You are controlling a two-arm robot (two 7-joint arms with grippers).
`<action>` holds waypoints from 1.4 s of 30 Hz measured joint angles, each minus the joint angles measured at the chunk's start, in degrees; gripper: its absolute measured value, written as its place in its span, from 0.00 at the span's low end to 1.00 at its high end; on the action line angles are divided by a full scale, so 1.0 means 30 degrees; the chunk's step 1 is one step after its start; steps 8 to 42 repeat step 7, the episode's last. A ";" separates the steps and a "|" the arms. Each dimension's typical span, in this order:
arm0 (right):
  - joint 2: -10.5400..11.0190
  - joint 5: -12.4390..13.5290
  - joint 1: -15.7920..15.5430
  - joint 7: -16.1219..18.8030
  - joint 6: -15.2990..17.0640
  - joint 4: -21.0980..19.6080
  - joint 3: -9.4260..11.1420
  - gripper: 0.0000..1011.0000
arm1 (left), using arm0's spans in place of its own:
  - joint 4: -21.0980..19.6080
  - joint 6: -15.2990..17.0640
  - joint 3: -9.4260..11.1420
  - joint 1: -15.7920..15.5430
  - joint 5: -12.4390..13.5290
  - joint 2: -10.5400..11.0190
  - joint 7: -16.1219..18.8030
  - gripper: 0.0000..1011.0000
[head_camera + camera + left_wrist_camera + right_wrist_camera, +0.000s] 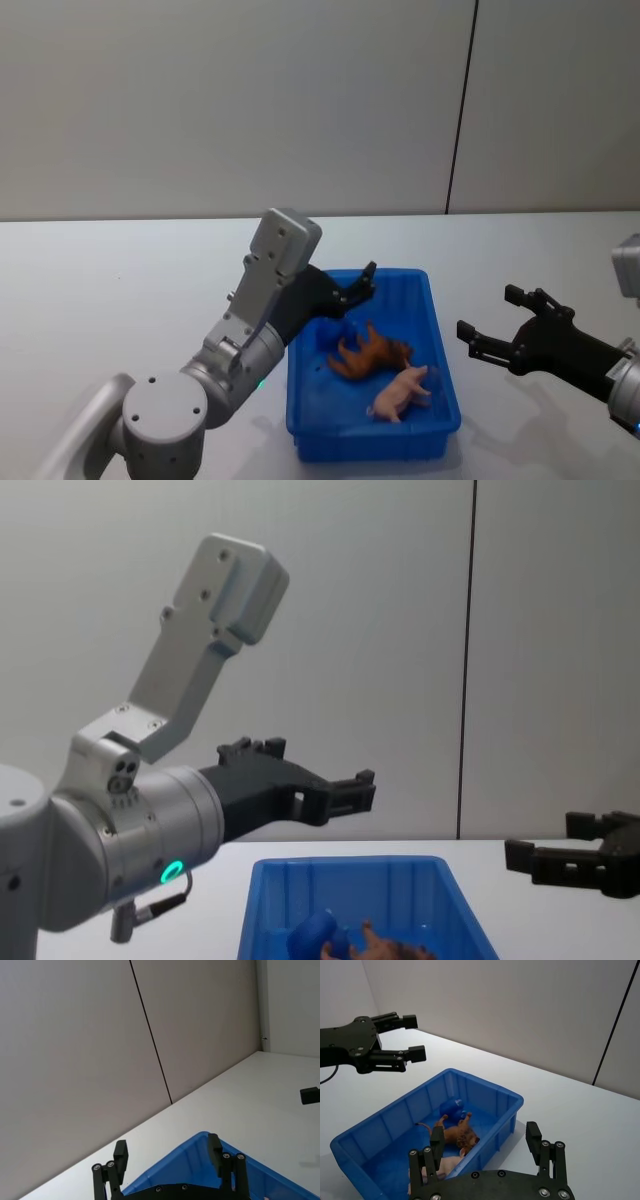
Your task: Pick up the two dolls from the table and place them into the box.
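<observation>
Inside the blue box (441, 352) lie a brown doll (368, 356) and, at its far end, a rounded blue doll (451, 1107); the chest view shows the blue doll (314, 935) and the brown doll (392, 946) low in the box (350, 862). My left gripper (366, 282) hovers open and empty above the box's far left corner, well clear of the toys. My right gripper (490, 312) hangs open over the table (100, 300) to the right of the box. Both jaws hold nothing.
A pink pig-like toy (402, 392) lies in the box beside the brown doll, toward the near right corner. The white tabletop spreads bare on both sides of the box. A grey wall with a dark vertical seam (460, 110) stands behind.
</observation>
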 joint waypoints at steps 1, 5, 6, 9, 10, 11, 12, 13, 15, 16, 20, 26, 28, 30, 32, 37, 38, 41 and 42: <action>0.0000 0.0001 0.0000 0.0000 0.0000 -0.0001 0.0000 0.99 | -0.0023 -0.0042 -0.0022 -0.0011 0.0021 0.0007 0.0000 0.98; 0.0000 0.0000 0.0000 0.0001 0.0000 -0.0001 0.0000 0.99 | -0.0141 -0.0245 -0.0099 -0.0043 0.0131 0.0034 0.0000 0.99; 0.0001 0.0000 -0.0001 0.0001 -0.0001 -0.0001 0.0000 0.99 | -0.0155 -0.0269 -0.0108 -0.0047 0.0142 0.0036 -0.0001 0.99; 0.0000 0.0000 -0.0001 0.0000 0.0000 0.0000 0.0000 0.99 | -0.0181 -0.0317 -0.0128 -0.0057 0.0169 0.0047 -0.0001 0.99; 0.0000 0.0000 -0.0001 0.0000 0.0000 0.0000 0.0000 0.99 | -0.0181 -0.0317 -0.0128 -0.0057 0.0169 0.0047 -0.0001 0.99; 0.0000 0.0000 -0.0001 0.0000 0.0000 0.0000 0.0000 0.99 | -0.0181 -0.0317 -0.0128 -0.0057 0.0169 0.0047 -0.0001 0.99; 0.0000 0.0000 -0.0001 0.0000 0.0000 0.0000 0.0000 0.99 | -0.0181 -0.0317 -0.0128 -0.0057 0.0169 0.0047 -0.0001 0.99; 0.0000 0.0000 -0.0001 0.0000 0.0000 0.0000 0.0000 0.99 | -0.0181 -0.0317 -0.0128 -0.0057 0.0169 0.0047 -0.0001 0.99; 0.0000 0.0000 -0.0001 0.0000 0.0000 0.0000 0.0000 0.99 | -0.0181 -0.0317 -0.0128 -0.0057 0.0169 0.0047 -0.0001 0.99; 0.0000 0.0000 -0.0001 0.0000 0.0000 0.0000 0.0000 0.99 | -0.0181 -0.0317 -0.0128 -0.0057 0.0169 0.0047 -0.0001 0.99; 0.0000 0.0000 -0.0001 0.0000 0.0000 0.0000 0.0000 0.99 | -0.0181 -0.0317 -0.0128 -0.0057 0.0169 0.0047 -0.0001 0.99; 0.0000 0.0000 -0.0001 0.0000 0.0000 0.0000 0.0000 0.99 | -0.0181 -0.0317 -0.0128 -0.0057 0.0169 0.0047 -0.0001 0.99; 0.0000 0.0000 -0.0001 0.0000 0.0000 0.0000 0.0000 0.99 | -0.0181 -0.0317 -0.0128 -0.0057 0.0169 0.0047 -0.0001 0.99; 0.0000 0.0000 -0.0001 0.0000 0.0000 0.0000 0.0000 0.99 | -0.0181 -0.0317 -0.0128 -0.0057 0.0169 0.0047 -0.0001 0.99; 0.0000 0.0000 -0.0001 0.0000 0.0000 0.0000 0.0000 0.99 | -0.0181 -0.0317 -0.0128 -0.0057 0.0169 0.0047 -0.0001 0.99; 0.0000 0.0000 -0.0001 0.0000 0.0000 0.0000 0.0000 0.99 | -0.0181 -0.0317 -0.0128 -0.0057 0.0169 0.0047 -0.0001 0.99; 0.0000 0.0000 -0.0001 0.0000 0.0000 0.0000 0.0000 0.99 | -0.0181 -0.0317 -0.0128 -0.0057 0.0169 0.0047 -0.0001 0.99; 0.0000 0.0000 -0.0001 0.0000 0.0000 0.0000 0.0000 0.99 | -0.0181 -0.0317 -0.0128 -0.0057 0.0169 0.0047 -0.0001 0.99; 0.0000 0.0000 -0.0001 0.0000 0.0000 0.0000 0.0000 0.99 | -0.0181 -0.0317 -0.0128 -0.0057 0.0169 0.0047 -0.0001 0.99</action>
